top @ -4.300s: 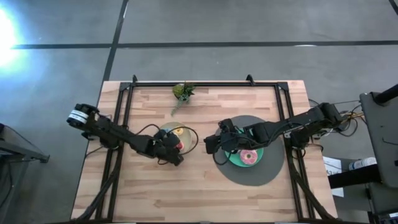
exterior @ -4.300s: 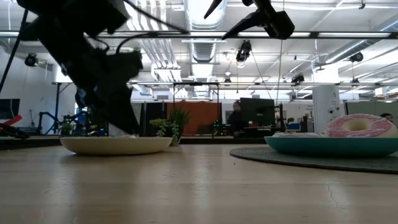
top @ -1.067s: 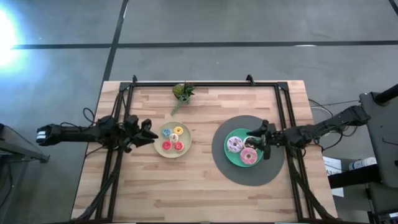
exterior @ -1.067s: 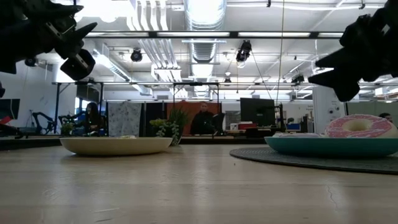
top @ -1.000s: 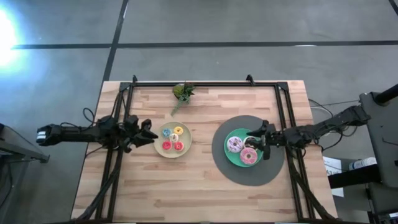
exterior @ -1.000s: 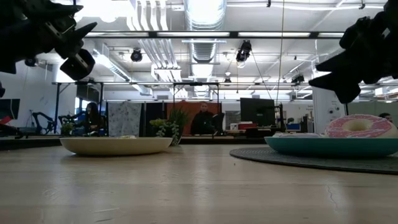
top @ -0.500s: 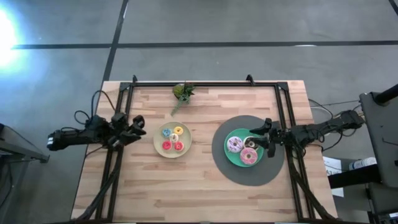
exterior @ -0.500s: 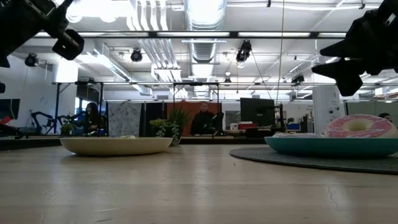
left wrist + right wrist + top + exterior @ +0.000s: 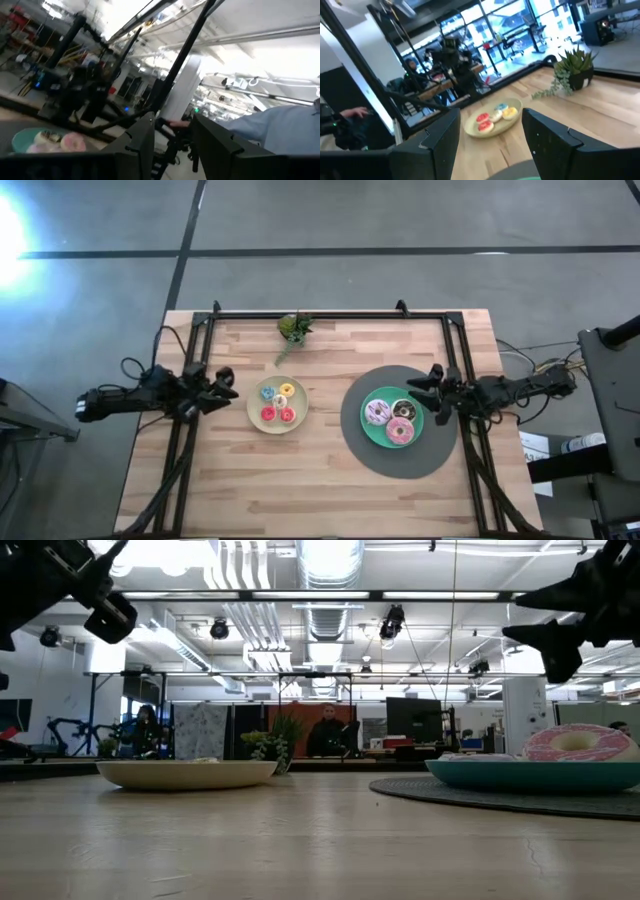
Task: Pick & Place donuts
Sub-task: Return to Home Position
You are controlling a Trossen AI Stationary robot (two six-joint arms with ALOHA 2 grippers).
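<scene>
Several mini donuts (image 9: pixel 277 403), blue, orange, cream and red, lie on the beige plate (image 9: pixel 300 404); the right wrist view shows them too (image 9: pixel 493 116). Three bigger donuts, a pale pink (image 9: pixel 377 413), a chocolate (image 9: pixel 404 409) and a pink (image 9: pixel 400 430), lie on the teal plate (image 9: pixel 377 433). One pink donut (image 9: pixel 580 742) shows in the low view. My left gripper (image 9: pixel 228 383) hovers open to the left of the beige plate. My right gripper (image 9: pixel 425 393) hovers open over the teal plate's right rim. Both are raised above the table (image 9: pixel 100 600) (image 9: pixel 550 635).
The teal plate sits on a round grey mat (image 9: pixel 365 455). A small potted plant (image 9: pixel 293 328) stands near the far edge, behind the beige plate. A black frame (image 9: pixel 330 314) runs along the table's far and side edges. Bare wood lies along the near side (image 9: pixel 300 490).
My left gripper has drawn back from the beige plate toward the table's left edge and risen a lot. My right gripper has pulled away from the big donuts toward the right edge and sunk slightly. The donuts and plates have stayed put.
</scene>
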